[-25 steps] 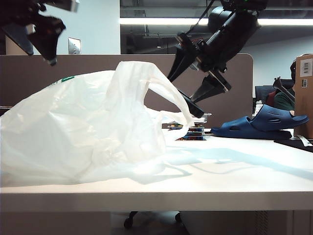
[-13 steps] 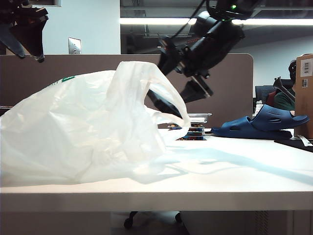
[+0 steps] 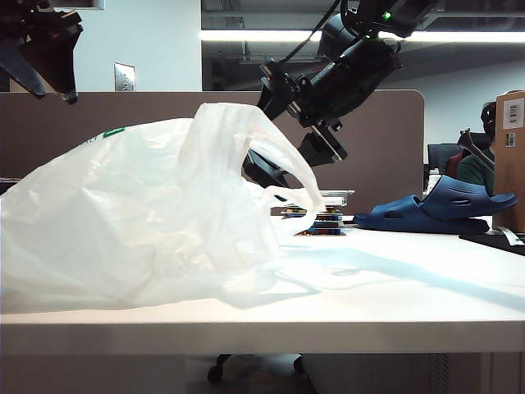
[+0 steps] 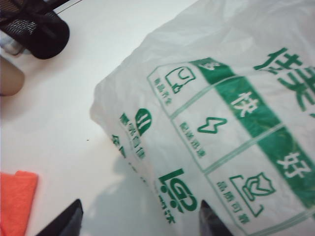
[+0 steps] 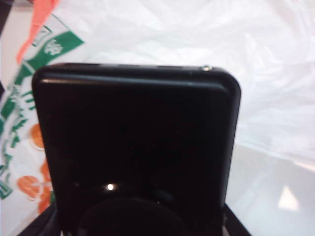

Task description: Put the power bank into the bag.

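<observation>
The white plastic bag (image 3: 139, 222) lies crumpled on the left half of the table, with one loop handle (image 3: 271, 148) arched up. My right gripper (image 3: 283, 135) is shut on the black power bank (image 3: 261, 168), which it holds tilted in the air just behind that handle. In the right wrist view the power bank (image 5: 135, 147) fills the space between the jaws of the right gripper (image 5: 135, 226), with the bag (image 5: 221, 49) beyond it. My left gripper (image 3: 51, 92) hangs open high at the far left. In its own view the left gripper (image 4: 140, 221) is above the bag's green print (image 4: 236, 123).
A blue clog (image 3: 435, 209) and a low stack of small items (image 3: 324, 217) sit at the back right. A cardboard box (image 3: 510, 156) stands at the right edge. An orange cloth (image 4: 15, 196) lies beside the bag. A brown partition (image 3: 123, 111) runs behind the table.
My right gripper has carried the power bank left, up to the bag's raised handle. The left gripper has shifted left and its jaws have narrowed a little.
</observation>
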{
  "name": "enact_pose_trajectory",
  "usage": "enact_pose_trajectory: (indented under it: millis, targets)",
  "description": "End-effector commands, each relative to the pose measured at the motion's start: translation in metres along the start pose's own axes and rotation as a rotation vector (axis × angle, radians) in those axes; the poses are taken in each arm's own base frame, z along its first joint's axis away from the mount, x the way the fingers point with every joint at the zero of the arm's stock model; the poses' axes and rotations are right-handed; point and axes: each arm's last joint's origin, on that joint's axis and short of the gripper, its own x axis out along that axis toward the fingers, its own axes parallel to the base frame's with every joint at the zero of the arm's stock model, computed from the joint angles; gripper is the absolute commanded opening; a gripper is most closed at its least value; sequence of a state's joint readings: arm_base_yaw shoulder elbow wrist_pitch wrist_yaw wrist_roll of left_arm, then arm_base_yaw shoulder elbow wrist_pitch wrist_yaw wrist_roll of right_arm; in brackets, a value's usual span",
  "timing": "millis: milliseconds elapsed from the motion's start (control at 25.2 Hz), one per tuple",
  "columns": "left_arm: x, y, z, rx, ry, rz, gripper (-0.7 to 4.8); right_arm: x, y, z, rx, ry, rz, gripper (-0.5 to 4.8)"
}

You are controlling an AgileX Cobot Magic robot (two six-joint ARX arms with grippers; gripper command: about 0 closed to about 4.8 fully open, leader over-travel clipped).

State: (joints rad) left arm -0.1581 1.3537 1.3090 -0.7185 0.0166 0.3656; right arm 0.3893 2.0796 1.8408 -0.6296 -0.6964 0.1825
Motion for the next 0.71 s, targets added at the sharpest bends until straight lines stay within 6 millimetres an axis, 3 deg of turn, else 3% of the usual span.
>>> enact_pose_trajectory:
  millis: [40, 713]
  targets:
    - [-0.002, 0.0, 0.002, 0.001, -0.021, -0.008, 3.0, -0.001, 0.012, 0.005, -0.034, -0.021, 0.057, 2.06]
    - [-0.002, 0.002, 0.01, 0.005, -0.112, -0.018, 3.0, 0.004, 0.0, -0.019, 0.117, 0.163, -0.074, 1.83]
